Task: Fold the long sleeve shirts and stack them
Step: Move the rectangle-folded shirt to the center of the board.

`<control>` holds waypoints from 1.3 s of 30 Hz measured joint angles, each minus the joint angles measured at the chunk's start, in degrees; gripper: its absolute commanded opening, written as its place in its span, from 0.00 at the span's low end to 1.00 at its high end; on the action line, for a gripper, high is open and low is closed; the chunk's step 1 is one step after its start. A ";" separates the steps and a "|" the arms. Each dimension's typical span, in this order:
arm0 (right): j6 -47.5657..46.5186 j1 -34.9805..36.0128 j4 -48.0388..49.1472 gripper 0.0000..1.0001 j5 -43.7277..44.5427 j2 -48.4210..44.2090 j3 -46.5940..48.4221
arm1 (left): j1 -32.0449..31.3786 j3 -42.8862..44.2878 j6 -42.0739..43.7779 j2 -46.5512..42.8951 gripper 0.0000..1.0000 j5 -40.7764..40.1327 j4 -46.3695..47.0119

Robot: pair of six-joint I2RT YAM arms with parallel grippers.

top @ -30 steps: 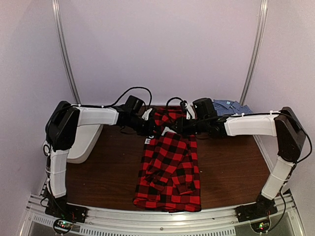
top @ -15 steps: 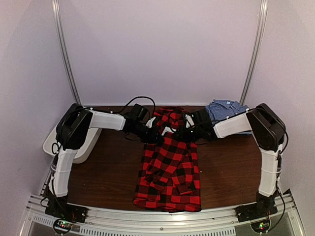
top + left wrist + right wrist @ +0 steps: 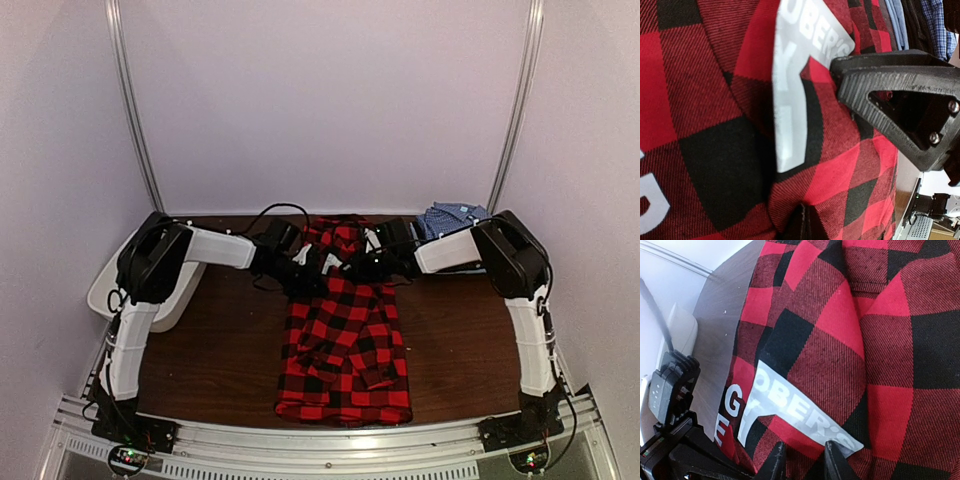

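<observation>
Red-and-black plaid shirt [image 3: 345, 345] lies on the table [image 3: 220, 350]; left gripper [image 3: 802, 226] is clamped on its far end, right gripper [image 3: 805, 460] pinches it with narrow jaws.

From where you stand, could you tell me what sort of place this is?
Probably a robot test cell: plain white walls enclose a wooden table, two arms stand on an aluminium rail, over a red plaid shirt.

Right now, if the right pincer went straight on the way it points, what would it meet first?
The red plaid shirt: its cloth lies directly ahead of the right pincer, apparently touching it, by the white lettered patch.
</observation>
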 measured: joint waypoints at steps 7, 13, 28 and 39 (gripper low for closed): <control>-0.52 0.15 -3.37 0.29 -2.14 7.98 13.25 | 3.76 -2.08 -1.22 -1.22 0.03 -1.29 1.05; -2.89 0.31 -11.06 0.33 -2.34 12.70 24.50 | 7.34 -0.94 -0.04 -1.20 0.04 -2.34 -0.22; -7.32 0.76 -19.93 0.33 -1.27 7.02 24.44 | 8.44 7.23 6.03 -1.90 0.08 -3.56 -9.90; -6.71 3.43 -13.68 0.32 -2.75 1.22 9.92 | 0.72 -4.70 7.08 -10.56 0.06 -2.19 -10.93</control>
